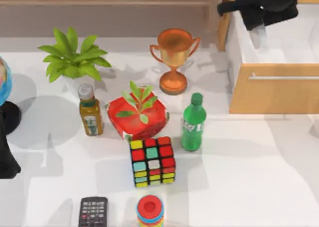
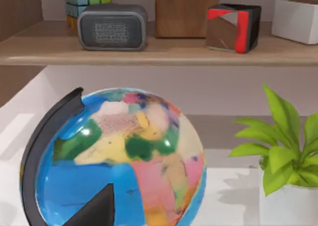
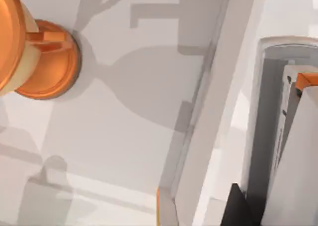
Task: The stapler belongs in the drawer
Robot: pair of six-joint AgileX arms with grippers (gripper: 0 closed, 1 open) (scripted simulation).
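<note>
Right gripper [image 1: 258, 31]: up over the open drawer [image 1: 271, 95] at the table's back right, clamped on the stapler [image 1: 258, 37], which hangs whitish-grey just under the black fingers above the drawer's white inside.
Stapler up close: the right wrist view has it [image 3: 293, 151] as a long pale bar with an orange tip, sat between the fingers.
Drawer: tan front, thin silver handle [image 1: 284, 78], pulled out toward the front.
Left arm [image 1: 6, 152]: parked at the far left edge by the globe [image 2: 119, 156]; can't tell what its claw is doing.
Table stuff: bronze trophy [image 1: 174, 57], green bottle [image 1: 193, 123], puzzle cube [image 1: 152, 162], red pot with a sprig [image 1: 139, 114], yellow-green bottle [image 1: 90, 112], black keypad [image 1: 93, 213].
Writing: both bottles have labels, but honestly nothing readable on either.
</note>
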